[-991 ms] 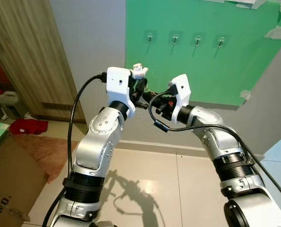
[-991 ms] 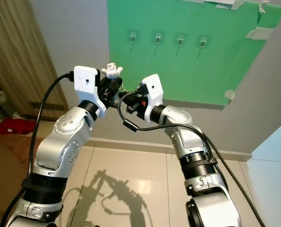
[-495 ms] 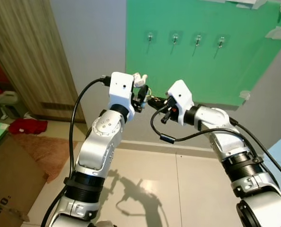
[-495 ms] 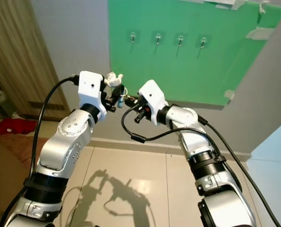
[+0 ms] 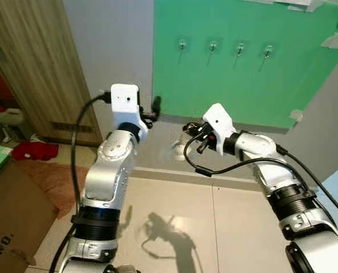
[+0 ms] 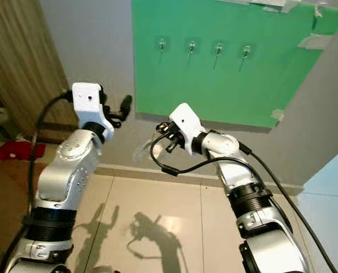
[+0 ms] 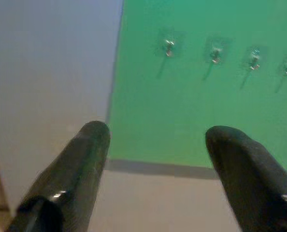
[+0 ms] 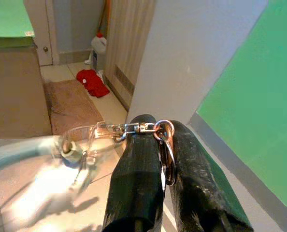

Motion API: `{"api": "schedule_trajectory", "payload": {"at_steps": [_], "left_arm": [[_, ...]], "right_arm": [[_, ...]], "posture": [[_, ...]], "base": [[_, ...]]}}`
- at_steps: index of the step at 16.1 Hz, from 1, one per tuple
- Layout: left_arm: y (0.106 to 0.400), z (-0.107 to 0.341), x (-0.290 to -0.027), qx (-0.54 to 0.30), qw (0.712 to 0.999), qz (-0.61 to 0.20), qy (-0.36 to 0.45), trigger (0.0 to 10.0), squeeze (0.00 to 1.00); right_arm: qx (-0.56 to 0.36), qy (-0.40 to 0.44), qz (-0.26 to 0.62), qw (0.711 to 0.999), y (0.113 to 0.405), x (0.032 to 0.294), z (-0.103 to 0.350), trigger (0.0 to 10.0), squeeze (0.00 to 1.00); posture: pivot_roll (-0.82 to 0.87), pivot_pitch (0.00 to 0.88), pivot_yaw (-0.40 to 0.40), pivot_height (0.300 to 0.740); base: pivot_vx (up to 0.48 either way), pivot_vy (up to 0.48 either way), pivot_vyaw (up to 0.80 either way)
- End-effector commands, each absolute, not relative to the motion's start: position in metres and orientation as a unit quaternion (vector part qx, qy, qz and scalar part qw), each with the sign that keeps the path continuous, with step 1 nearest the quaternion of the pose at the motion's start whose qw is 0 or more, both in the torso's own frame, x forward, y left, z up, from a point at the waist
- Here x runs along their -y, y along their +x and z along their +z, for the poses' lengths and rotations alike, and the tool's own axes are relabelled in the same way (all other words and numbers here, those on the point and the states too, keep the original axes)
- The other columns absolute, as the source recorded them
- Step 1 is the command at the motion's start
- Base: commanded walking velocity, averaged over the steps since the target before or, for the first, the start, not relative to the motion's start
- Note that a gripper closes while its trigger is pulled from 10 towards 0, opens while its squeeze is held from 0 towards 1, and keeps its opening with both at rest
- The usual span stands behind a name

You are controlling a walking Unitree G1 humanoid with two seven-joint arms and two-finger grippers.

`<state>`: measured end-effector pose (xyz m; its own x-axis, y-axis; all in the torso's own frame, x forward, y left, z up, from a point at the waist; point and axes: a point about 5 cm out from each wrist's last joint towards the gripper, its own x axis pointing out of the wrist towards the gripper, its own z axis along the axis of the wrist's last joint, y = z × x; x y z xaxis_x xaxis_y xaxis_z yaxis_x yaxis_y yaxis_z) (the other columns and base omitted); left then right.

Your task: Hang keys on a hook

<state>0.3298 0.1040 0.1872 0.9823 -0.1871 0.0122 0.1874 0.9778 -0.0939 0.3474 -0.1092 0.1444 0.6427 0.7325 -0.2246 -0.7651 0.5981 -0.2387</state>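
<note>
Below the green wall panel (image 5: 231, 68) with its row of four metal hooks (image 5: 182, 44), both arms are raised in front of the grey wall. At the right gripper (image 8: 164, 140), the two black fingers are pressed together on a copper-coloured clasp ring (image 8: 165, 145), from which the keys (image 8: 83, 150) swing out blurred, with a pale charm on the end, over the tiled floor (image 5: 174, 222). Off to the left, the left gripper (image 7: 155, 140) points at the panel with its fingers spread wide and nothing between them, well apart from the keys.
</note>
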Motion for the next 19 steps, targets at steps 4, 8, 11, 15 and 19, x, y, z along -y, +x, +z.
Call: {"api": "schedule_trajectory", "payload": {"at_steps": [4,8,11,15,19], "left_arm": [[0.33,0.177,-0.092,-0.008,0.99,-0.121,0.078,10.0,0.0],[0.33,0.172,-0.092,0.0,0.99,-0.118,0.082,10.0,0.0],[0.33,0.167,-0.094,0.005,0.99,-0.108,0.096,10.0,0.0],[0.331,0.159,-0.099,-0.001,0.993,-0.088,0.077,10.0,0.0],[0.334,0.16,-0.104,0.006,0.994,-0.064,0.085,10.0,0.0]], "right_arm": [[-0.008,-0.361,0.396,0.844,0.354,0.128,0.148,0.0,0.0],[0.018,-0.388,0.338,0.857,0.362,0.138,0.154,0.0,0.0],[0.048,-0.273,0.237,0.931,0.374,0.145,0.164,0.0,0.0],[0.011,-0.055,0.193,0.979,0.378,0.145,0.159,0.0,0.0],[-0.041,0.048,0.19,0.98,0.375,0.138,0.144,0.0,0.0]], "posture": [[0.03,0.0,-0.057,0.74],[0.03,0.0,-0.059,0.74],[0.03,0.0,-0.053,0.74],[0.03,0.0,-0.048,0.74],[0.03,0.0,-0.045,0.74]], "base": [[0.0,0.0,0.0],[0.0,0.0,0.0],[0.0,0.0,0.0],[0.0,0.0,0.0],[0.0,0.0,0.0]]}}
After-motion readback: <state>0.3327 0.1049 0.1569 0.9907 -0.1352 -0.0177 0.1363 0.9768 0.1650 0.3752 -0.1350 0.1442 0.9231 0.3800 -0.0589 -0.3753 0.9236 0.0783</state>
